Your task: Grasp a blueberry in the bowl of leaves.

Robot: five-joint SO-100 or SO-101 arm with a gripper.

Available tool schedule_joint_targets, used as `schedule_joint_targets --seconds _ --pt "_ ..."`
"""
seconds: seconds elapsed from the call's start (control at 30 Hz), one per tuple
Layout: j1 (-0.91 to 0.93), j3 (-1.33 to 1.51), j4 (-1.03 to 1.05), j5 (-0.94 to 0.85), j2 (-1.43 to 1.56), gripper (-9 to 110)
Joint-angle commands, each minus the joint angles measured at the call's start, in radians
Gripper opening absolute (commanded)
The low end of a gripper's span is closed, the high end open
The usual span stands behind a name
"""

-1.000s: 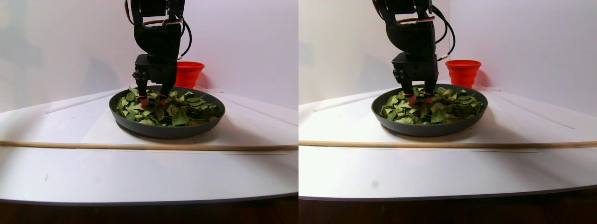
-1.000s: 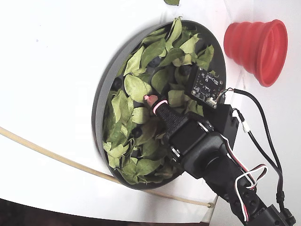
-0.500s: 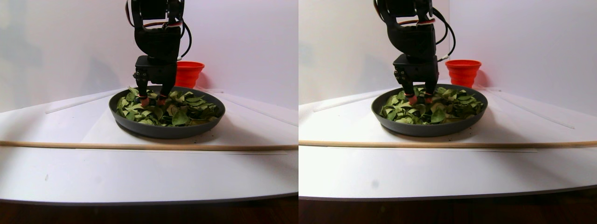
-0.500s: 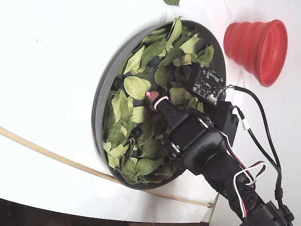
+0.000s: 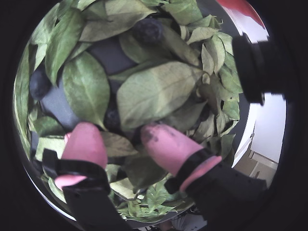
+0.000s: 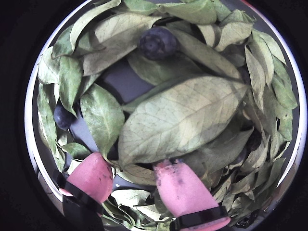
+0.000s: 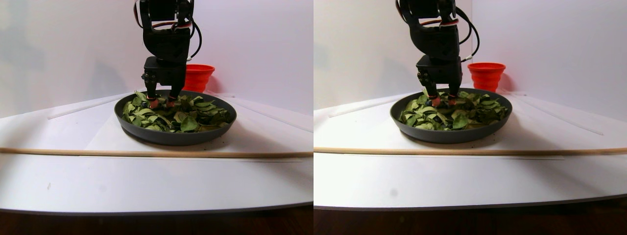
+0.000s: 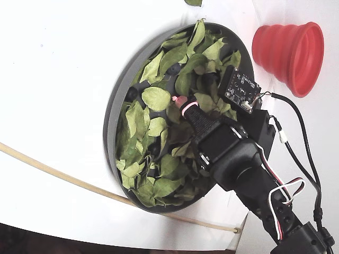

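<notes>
A dark, round, matte blueberry [image 6: 158,42] is lying on the far side of the leaf pile in a wrist view, half tucked among the oval green leaves [image 6: 180,118]; another [image 6: 62,117] is peeking out at the left edge. The leaves are filling the wide, shallow dark-grey bowl [image 8: 114,119] sitting on the white counter [image 8: 58,79]. The black gripper with pink tips [image 5: 124,139] is pressing into the leaves, jaws standing apart, holding nothing. A red ribbed cup [image 8: 291,50] is standing just beyond the bowl.
</notes>
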Motion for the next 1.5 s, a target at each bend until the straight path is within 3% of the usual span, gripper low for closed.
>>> schedule_joint_targets --seconds 0.0,1.47 --pt "0.012 -0.054 -0.017 0.003 0.028 16" --pt "0.002 -0.098 -0.144 0.035 -0.08 18"
